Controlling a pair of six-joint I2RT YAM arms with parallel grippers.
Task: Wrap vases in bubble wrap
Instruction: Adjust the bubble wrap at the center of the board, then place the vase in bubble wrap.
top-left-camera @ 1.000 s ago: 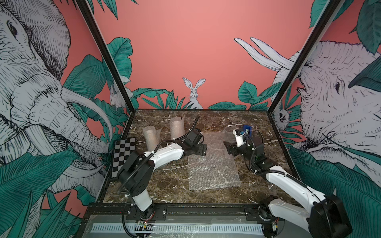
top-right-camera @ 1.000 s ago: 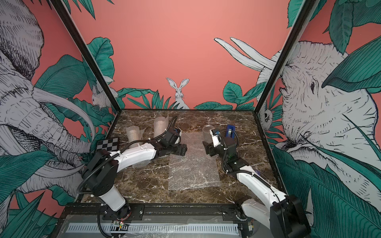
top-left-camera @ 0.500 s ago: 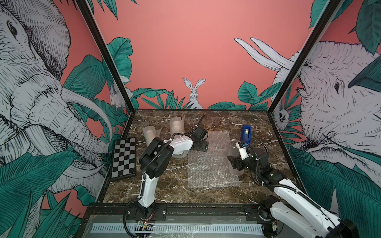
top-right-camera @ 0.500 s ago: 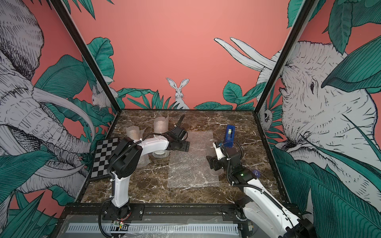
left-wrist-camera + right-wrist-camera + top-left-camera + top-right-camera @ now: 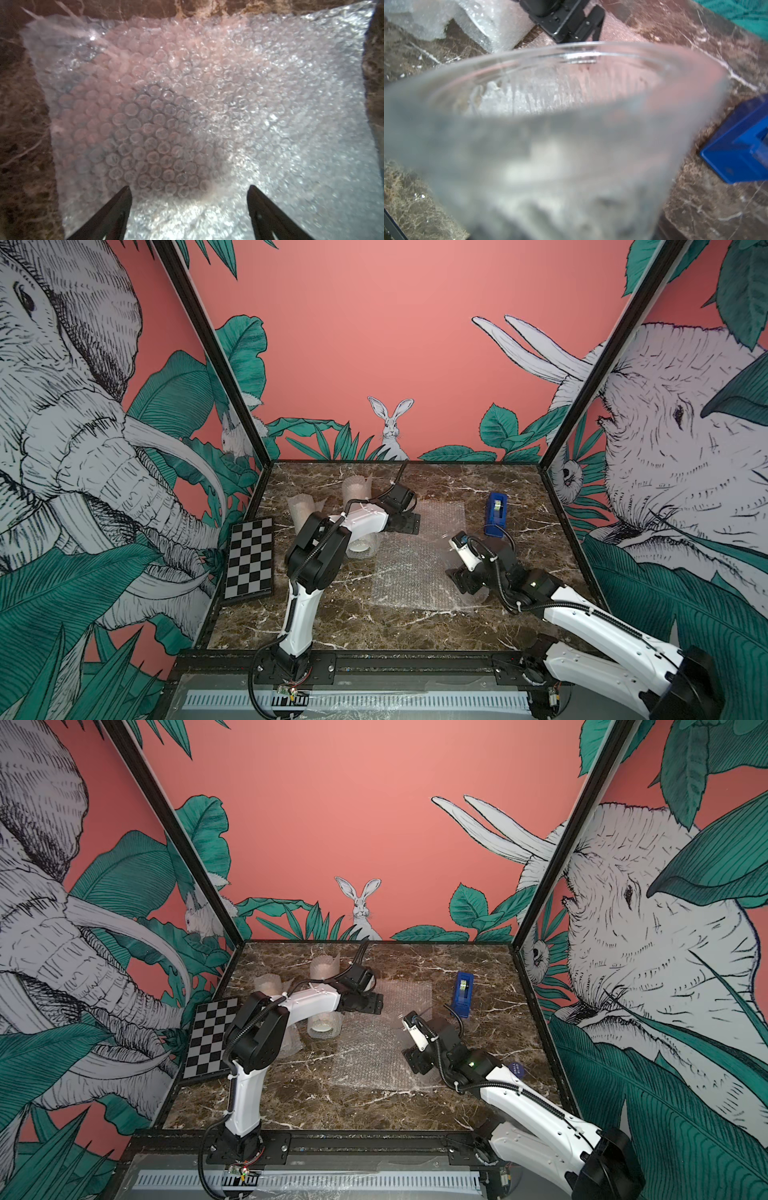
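We see a dark brown marble desk [image 5: 374,622] veined in white. A blue plastic tape dispenser [image 5: 496,512] stands toward its far right (upright, touching nothing), and a flat black-and-white checkerboard panel [image 5: 249,558] sits at its left edge.

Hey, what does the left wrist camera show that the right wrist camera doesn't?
Only left wrist: the left end effector from behind, fingers open, nothing between them, and single bubbles of the bubble wrap sheet. Only right wrist: the clear glass vase close up, and the blue tape dispenser. Both: that sheet, the marble tabletop, the left end effector.
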